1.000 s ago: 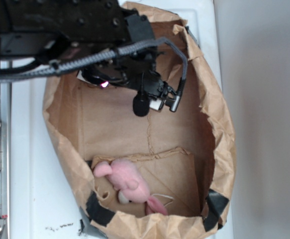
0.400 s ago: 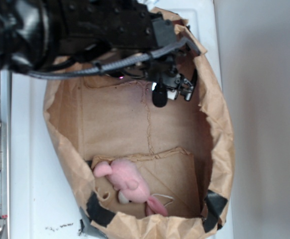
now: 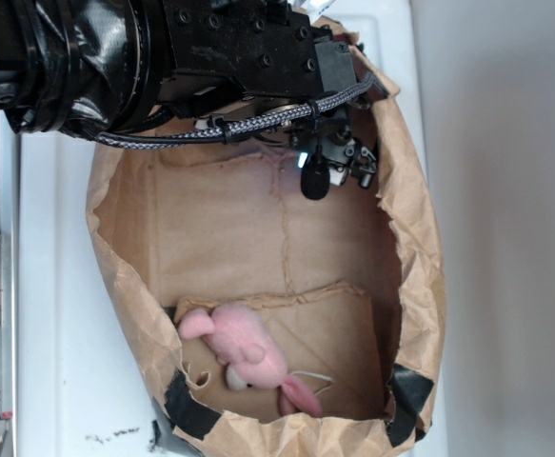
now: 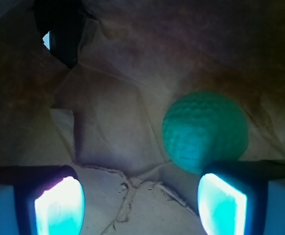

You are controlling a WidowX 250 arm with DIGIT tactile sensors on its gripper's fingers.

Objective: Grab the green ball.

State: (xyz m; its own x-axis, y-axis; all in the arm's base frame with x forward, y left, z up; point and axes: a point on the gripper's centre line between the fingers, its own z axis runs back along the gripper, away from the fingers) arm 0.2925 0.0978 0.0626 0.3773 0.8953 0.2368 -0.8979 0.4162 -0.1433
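The green ball (image 4: 205,131) shows in the wrist view as a mint-green dimpled sphere lying on the brown paper, just beyond the right finger (image 4: 223,205). My gripper (image 4: 140,205) is open, and only paper lies between its pads. In the exterior view the gripper (image 3: 332,173) hangs inside the bag's upper right part, and the ball is hidden there behind the arm and the bag wall.
A brown paper bag (image 3: 427,276) lies open on a white surface, its crumpled walls close around the gripper. A pink plush toy (image 3: 244,354) lies at the bag's lower end. The black arm (image 3: 144,57) covers the bag's upper left rim.
The arm has swung right and up across the bag, carrying the gripper from the bag's upper middle into its upper right corner. The pink plush has not moved.
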